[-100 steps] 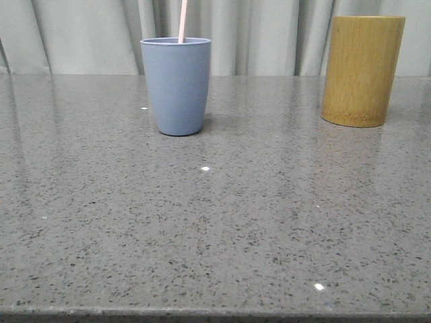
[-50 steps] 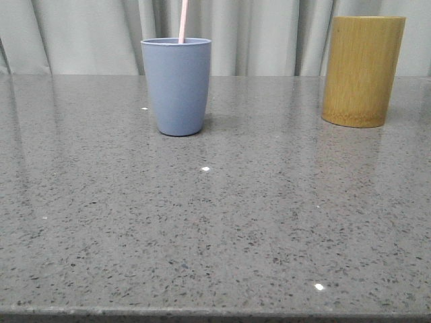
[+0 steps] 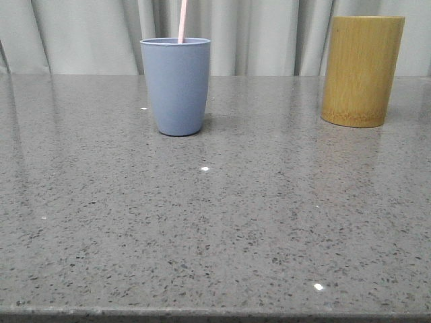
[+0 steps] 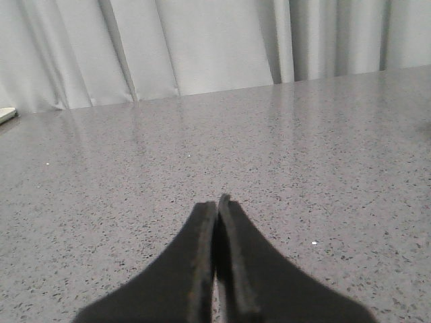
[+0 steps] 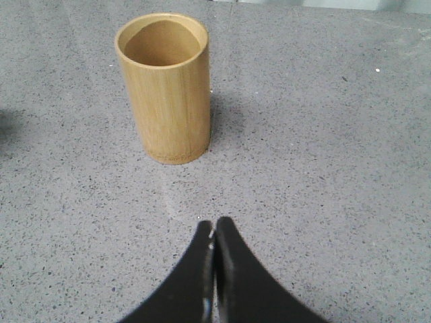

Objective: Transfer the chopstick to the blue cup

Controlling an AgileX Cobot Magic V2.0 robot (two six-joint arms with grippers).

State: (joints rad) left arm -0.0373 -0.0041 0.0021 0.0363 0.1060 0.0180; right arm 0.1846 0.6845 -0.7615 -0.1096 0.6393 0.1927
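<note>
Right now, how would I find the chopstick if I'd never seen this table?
Look at the grey speckled table, then its left back part, where a blue cup stands. The chopstick pokes up from that cup: a thin pale pink stick, unlike the wide bamboo cylinder on the right.

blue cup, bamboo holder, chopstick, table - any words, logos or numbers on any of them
No readable text in any of the views.
Blue cup: plain matte wall, no mark.
Chopstick: plain pink, no print.
Bamboo cylinder: wood grain alone, no label on the sides that show.
Table: grey speckled stone, no sticker or sign.
Left gripper and right gripper: plain black fingers, no marking.
</note>
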